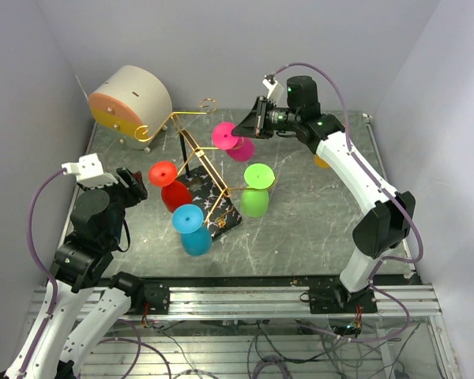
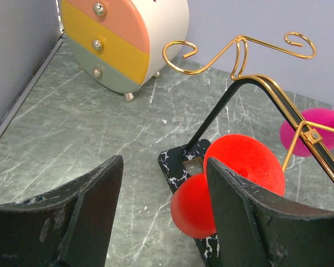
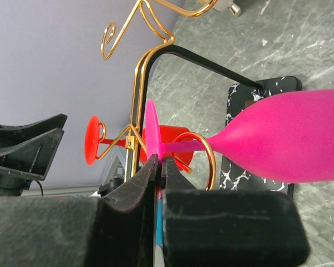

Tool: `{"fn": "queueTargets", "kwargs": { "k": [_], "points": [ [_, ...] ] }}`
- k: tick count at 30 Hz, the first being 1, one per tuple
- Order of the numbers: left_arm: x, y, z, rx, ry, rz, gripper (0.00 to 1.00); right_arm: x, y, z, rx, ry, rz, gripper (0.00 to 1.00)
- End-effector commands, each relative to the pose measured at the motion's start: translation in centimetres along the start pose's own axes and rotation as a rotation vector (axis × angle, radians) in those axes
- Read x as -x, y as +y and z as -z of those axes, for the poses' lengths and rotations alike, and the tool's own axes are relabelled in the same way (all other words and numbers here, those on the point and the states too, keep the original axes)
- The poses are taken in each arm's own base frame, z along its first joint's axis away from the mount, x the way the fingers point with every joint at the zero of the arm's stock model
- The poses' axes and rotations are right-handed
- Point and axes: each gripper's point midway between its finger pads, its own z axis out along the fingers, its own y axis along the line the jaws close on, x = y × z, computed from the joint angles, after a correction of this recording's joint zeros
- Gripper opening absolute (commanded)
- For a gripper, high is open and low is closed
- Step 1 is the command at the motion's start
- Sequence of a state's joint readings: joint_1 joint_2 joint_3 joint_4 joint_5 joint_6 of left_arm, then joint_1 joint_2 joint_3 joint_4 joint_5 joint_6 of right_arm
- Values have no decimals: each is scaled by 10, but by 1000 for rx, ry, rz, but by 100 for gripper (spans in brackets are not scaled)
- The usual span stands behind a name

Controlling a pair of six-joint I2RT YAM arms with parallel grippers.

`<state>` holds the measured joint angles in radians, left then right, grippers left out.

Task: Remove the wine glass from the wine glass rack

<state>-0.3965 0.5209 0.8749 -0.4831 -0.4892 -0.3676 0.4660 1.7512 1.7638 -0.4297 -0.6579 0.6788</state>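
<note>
The pink glass (image 3: 289,139) hangs on the far side of the rack (image 1: 191,144), its stem threaded through a gold wire loop and its bowl pointing away from the post. The right hand (image 3: 159,167) is closed, pinching the thin edge of the glass's round foot. The left hand (image 2: 162,183) is open, empty, and high over the counter (image 1: 316,213) near the red glass (image 2: 245,164).

The pink glass looks like opaque plastic, so it is probably light, stiff and smooth rather than brittle. A pinch on the foot's rim may let the bowl swing; the stem beside the foot would likely hold steadier. The wire rack looks light and could drag along if the stem catches.
</note>
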Motion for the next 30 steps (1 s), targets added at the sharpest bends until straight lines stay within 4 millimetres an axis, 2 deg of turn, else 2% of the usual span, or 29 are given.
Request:
{"fn": "queueTargets", "kwargs": {
  "k": [1, 4, 14, 30],
  "points": [
    [4, -5, -2, -17, -20, 14, 72, 4, 4, 0, 3, -39, 8, 0],
    [3, -4, -2, -17, -18, 14, 72, 6, 3, 3, 7, -63, -5, 0],
    [3, -6, -2, -23, -17, 16, 72, 15, 1, 33, 53, -133, -53, 0],
    [2, -7, -3, -25, -14, 15, 71, -12, 19, 42, 132, -49, -42, 0]
  ]
}}
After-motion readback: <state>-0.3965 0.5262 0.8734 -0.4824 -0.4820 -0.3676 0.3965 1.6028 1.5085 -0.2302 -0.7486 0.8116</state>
